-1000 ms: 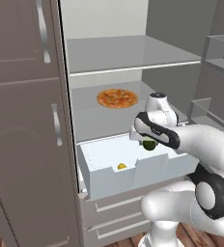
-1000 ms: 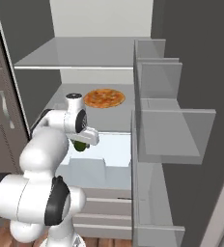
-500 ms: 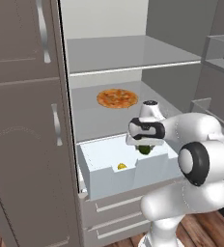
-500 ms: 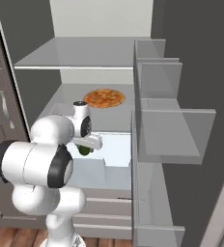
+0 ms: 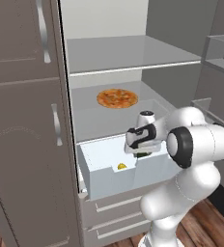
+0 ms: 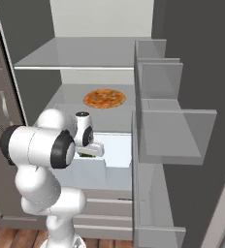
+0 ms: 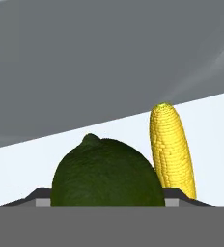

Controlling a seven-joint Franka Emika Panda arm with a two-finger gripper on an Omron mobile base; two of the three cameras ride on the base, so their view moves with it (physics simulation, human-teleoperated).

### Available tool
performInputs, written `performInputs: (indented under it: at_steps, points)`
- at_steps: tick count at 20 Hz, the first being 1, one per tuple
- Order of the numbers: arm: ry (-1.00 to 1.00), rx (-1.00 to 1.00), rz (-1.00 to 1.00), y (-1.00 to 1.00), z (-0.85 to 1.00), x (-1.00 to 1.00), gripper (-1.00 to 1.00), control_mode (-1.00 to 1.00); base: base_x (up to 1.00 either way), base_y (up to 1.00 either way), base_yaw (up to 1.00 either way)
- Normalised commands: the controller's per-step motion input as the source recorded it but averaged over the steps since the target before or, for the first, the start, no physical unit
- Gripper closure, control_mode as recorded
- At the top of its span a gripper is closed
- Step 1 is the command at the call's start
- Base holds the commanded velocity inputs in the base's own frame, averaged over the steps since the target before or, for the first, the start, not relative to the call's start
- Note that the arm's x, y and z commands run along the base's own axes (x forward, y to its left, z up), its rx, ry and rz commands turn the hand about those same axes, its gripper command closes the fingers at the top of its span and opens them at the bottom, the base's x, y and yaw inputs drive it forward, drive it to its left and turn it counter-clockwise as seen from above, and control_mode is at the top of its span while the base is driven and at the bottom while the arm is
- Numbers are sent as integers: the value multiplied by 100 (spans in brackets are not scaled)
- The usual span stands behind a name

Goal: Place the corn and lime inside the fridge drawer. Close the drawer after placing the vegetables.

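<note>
Step in hand: lime (image 7: 107, 172) being delivered; corn (image 7: 172, 150) already lodged on the floor of the drawer (image 5: 104, 173).

Gripper (image 5: 143, 153): closed on the lime, held over the open drawer in the fridge (image 6: 104, 53).

Lime: pinched between the two fingertips (image 7: 179, 197), apparently clear of the drawer floor, though contact is hard to judge.

Corn: lying in the drawer just beyond and beside the lime.

Next move calls for: release of the lime, withdrawal, then a push on the drawer front.
</note>
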Motion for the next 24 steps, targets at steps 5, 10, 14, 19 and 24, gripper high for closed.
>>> performInputs:
  at_steps: [5, 10, 14, 19, 24]
  points:
    - [0, 0, 12, 0, -35, 0, 100, -100, 0, 0, 0]
    - [0, 0, 10, 0, -28, 0, -100, -100, 0, 0, 0]
    - [0, 0, 5, 0, 0, 0, -100, -100, 0, 0, 0]
    - [-3, 0, 3, 0, 17, -3, -100, -100, 0, 0, 0]
    - [-1, 0, 1, 7, 67, -20, -100, -100, 0, 0, 0]
